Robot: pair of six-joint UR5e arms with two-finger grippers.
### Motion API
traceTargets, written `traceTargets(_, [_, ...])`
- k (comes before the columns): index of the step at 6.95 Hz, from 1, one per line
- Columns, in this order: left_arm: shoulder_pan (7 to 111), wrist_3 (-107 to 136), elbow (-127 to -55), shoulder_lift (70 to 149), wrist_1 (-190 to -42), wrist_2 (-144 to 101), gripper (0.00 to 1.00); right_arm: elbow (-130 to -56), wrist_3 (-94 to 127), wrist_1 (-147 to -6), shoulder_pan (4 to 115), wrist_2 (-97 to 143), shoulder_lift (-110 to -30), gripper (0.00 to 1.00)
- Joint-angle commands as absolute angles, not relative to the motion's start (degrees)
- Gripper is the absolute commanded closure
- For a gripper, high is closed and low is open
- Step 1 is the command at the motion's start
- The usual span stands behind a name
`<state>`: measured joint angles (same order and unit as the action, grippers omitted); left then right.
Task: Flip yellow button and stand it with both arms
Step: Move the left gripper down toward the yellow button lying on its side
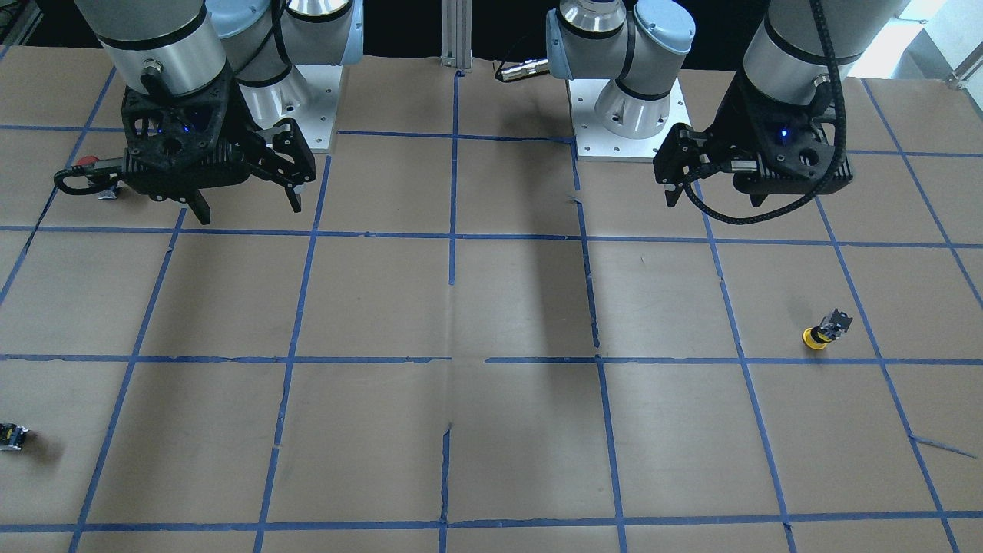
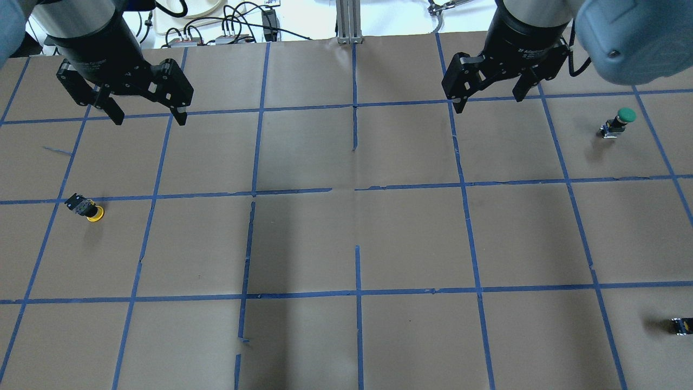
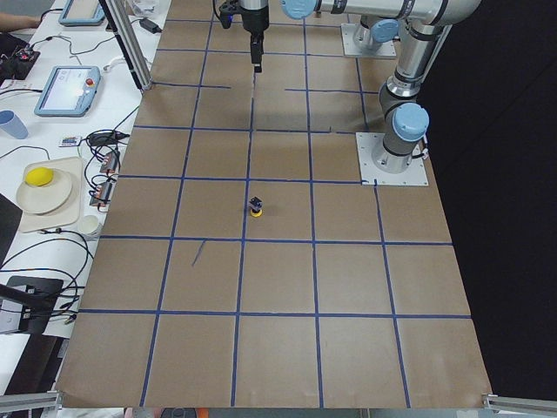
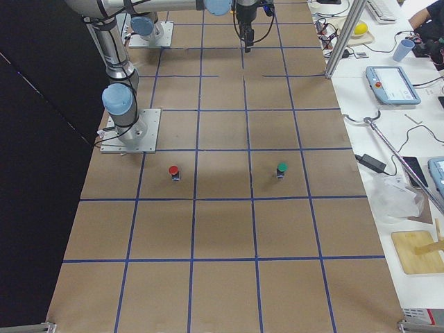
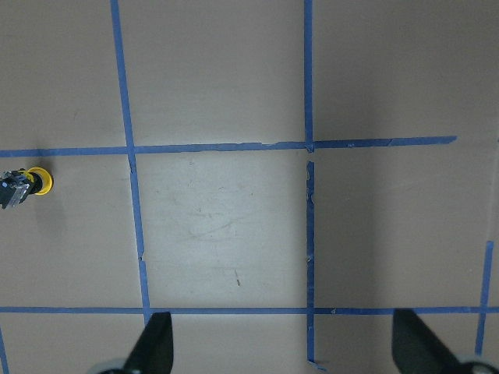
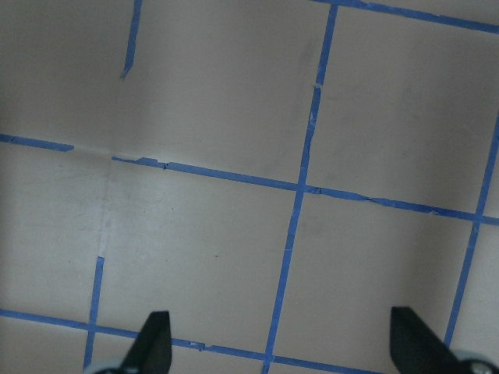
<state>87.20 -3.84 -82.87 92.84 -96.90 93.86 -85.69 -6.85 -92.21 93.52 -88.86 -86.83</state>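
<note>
The yellow button (image 2: 88,209) lies tipped over on the brown paper at the table's left side, its yellow cap on the surface and its black body pointing away. It also shows in the front view (image 1: 820,332), the left view (image 3: 255,206) and at the left edge of the left wrist view (image 5: 27,187). My left gripper (image 2: 147,115) hangs open and empty high above the table, well to the right of the button; its fingertips (image 5: 156,347) frame bare paper. My right gripper (image 2: 490,101) is open and empty over the far right half.
A green-capped button (image 2: 618,121) stands at the right. A red-capped button (image 4: 173,171) stands near the right arm's base. Its dark body shows at the right edge. Blue tape lines grid the brown table (image 2: 357,238).
</note>
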Motion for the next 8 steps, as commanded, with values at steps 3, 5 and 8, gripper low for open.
traceTargets(3, [84.7,-5.0,-82.0,92.2,-97.1,91.3,0.00,-85.7,-6.9,-92.3,93.5,-88.9,-86.8,0.00])
traceTargets(5, [80.6,-17.8,-83.2,91.8,-97.2,91.9,0.00,-85.7,-6.9,-92.3,93.5,-88.9,-86.8,0.00])
traceTargets(8, [70.2,-32.7,-88.0,93.7,-96.3,91.9,0.00,-85.7,-6.9,-92.3,93.5,-88.9,-86.7,0.00])
